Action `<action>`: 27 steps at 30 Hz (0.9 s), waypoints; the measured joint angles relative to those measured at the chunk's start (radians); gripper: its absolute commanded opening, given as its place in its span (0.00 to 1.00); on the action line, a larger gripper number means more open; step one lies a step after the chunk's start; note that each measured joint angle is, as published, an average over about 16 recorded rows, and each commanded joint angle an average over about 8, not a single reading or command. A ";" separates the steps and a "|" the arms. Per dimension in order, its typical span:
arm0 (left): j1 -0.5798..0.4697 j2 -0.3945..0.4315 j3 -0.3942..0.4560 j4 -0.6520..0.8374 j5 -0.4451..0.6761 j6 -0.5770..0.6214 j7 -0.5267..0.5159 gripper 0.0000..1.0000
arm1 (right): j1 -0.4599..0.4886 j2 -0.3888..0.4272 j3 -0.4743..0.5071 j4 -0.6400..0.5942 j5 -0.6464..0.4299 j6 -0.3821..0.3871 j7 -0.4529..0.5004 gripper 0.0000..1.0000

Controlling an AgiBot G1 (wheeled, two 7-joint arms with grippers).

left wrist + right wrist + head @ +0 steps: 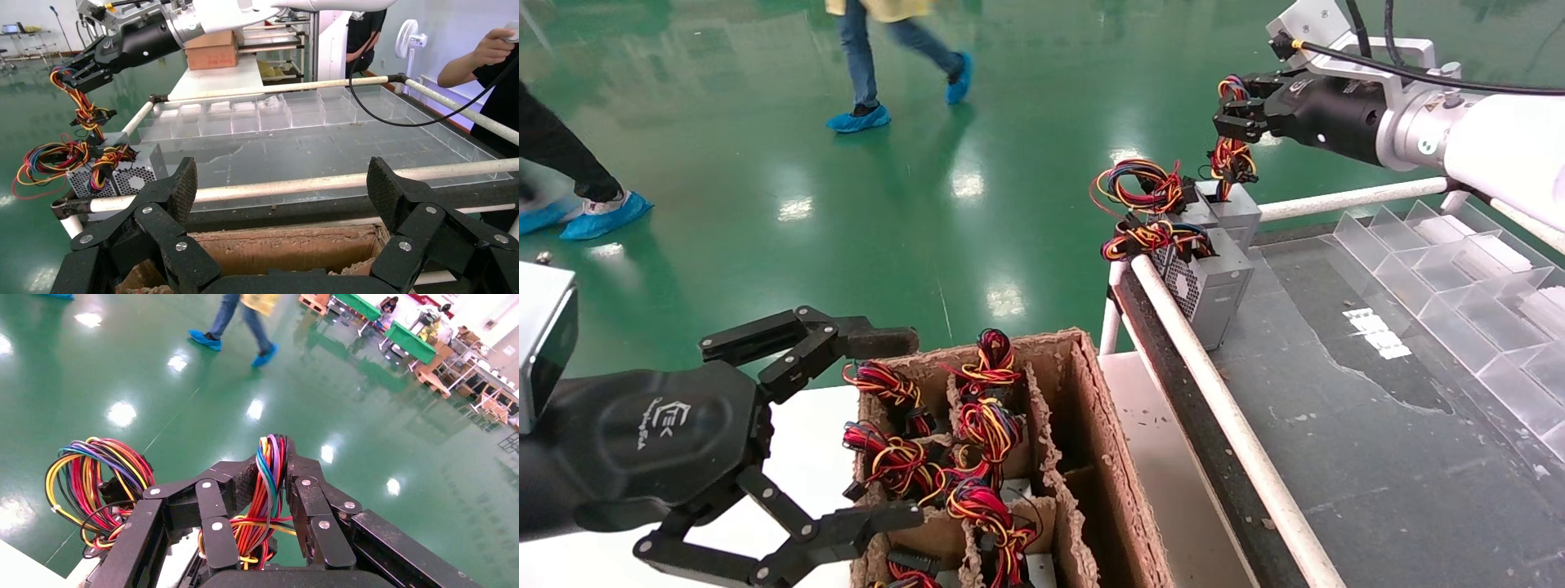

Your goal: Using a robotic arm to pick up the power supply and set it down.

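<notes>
In the upper right of the head view I see my right hand (1231,109) reaching leftward from its white arm, its black fingers (306,499) closed on a bundle of red, yellow and orange wires (1230,155). Those wires run down to the power supply (1214,282), a small grey metal box with a perforated grille, which stands upright at the far left corner of the dark counter (1377,457), just behind a white rail (1222,408). A second grey unit (1231,211) sits just in front of it, and more looped coloured wires (1140,186) hang out to the left over the green floor (846,220). At the lower left of the head view, my left hand (903,425) hovers beside a brown cardboard divider box (1091,441), fingers spread wide apart and holding nothing. The box compartments hold further bundles of red and yellow wires (981,433). Clear plastic trays (1483,302) line the right side of the counter.
</notes>
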 measured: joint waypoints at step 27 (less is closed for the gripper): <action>0.000 0.000 0.000 0.000 0.000 0.000 0.000 1.00 | 0.011 0.046 0.024 -0.001 0.035 -0.053 0.033 1.00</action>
